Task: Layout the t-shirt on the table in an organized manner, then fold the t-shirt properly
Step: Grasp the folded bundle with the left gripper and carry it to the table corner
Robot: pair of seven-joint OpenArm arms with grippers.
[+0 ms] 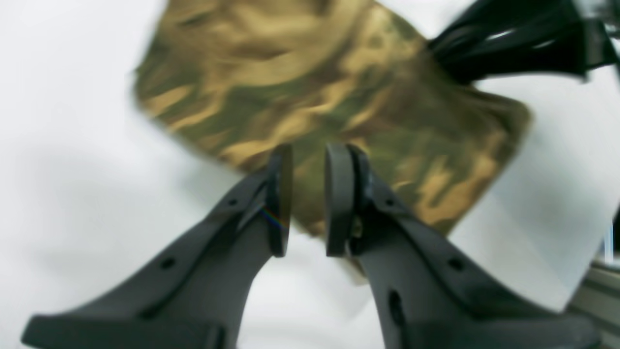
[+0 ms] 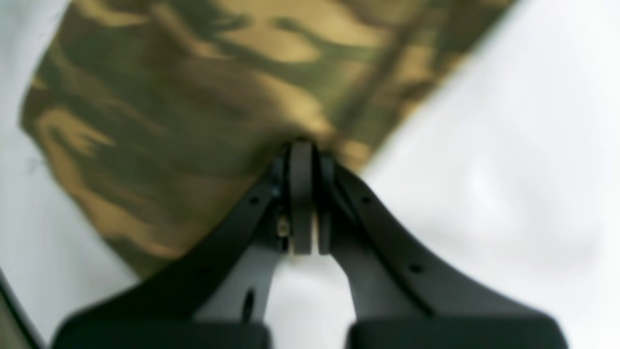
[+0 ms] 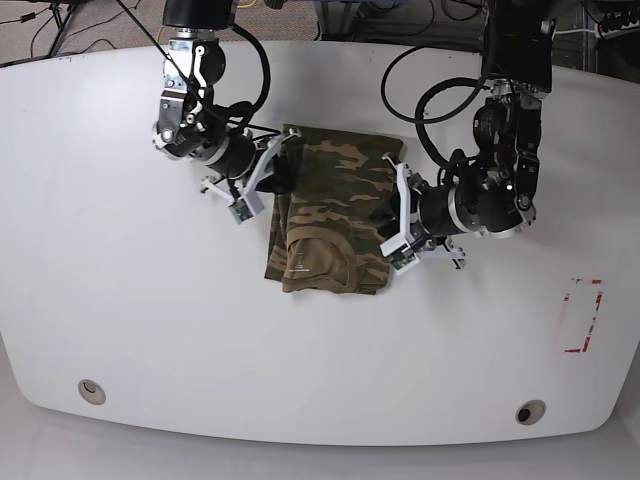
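The camouflage t-shirt lies on the white table as a narrow folded strip, collar toward the near end. My right gripper is at its far left edge. In the right wrist view that gripper is shut, and the t-shirt lies below its tips. My left gripper hovers at the strip's right edge. The left wrist view shows the left gripper with a narrow gap between its pads, and the t-shirt lies behind that gap. Both wrist views are blurred.
A red-outlined rectangle marks the table at the right. Two round grommets sit near the front edge. Black cables loop from both arms above the shirt's far end. The other arm's black gripper shows beyond the shirt.
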